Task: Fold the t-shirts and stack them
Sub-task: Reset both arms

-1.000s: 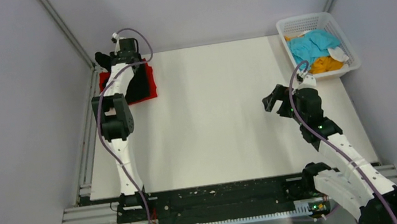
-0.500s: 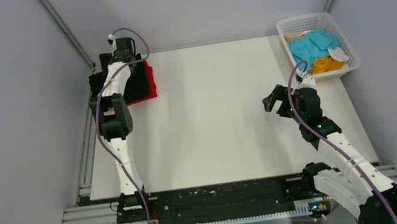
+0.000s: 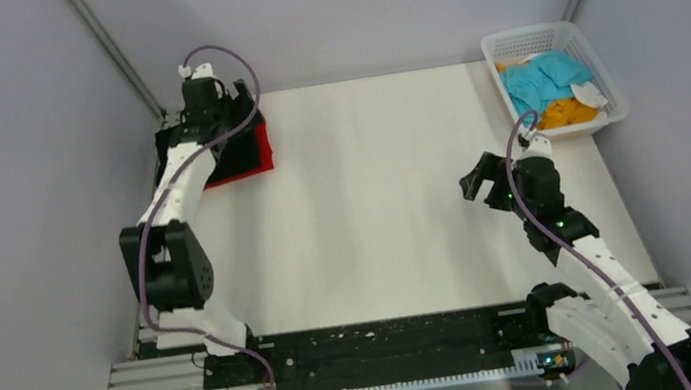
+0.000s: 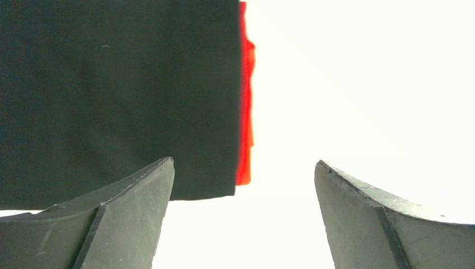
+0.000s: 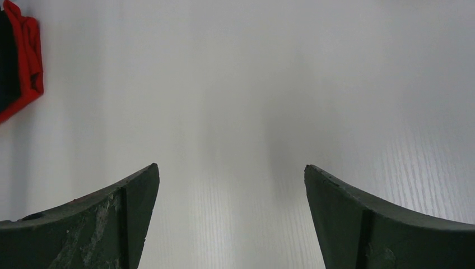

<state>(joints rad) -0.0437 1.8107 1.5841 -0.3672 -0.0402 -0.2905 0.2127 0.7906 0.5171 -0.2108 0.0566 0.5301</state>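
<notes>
Black shirt (image 4: 112, 95) lies folded on red shirt (image 4: 245, 112), building the stack, so my left gripper (image 4: 243, 168) hovers open above it; right gripper (image 5: 231, 171), open, holds nothing.

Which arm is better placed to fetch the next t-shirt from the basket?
Right: the right claw is open near the basket with the blue t-shirt; the left claw is over the black t-shirt.

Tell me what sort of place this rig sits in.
Probably a lab robot cell, not a home: a white tabletop boxed in by plain grey panels, aluminium rails at the corners, and a white plastic mesh basket of shirts.
</notes>
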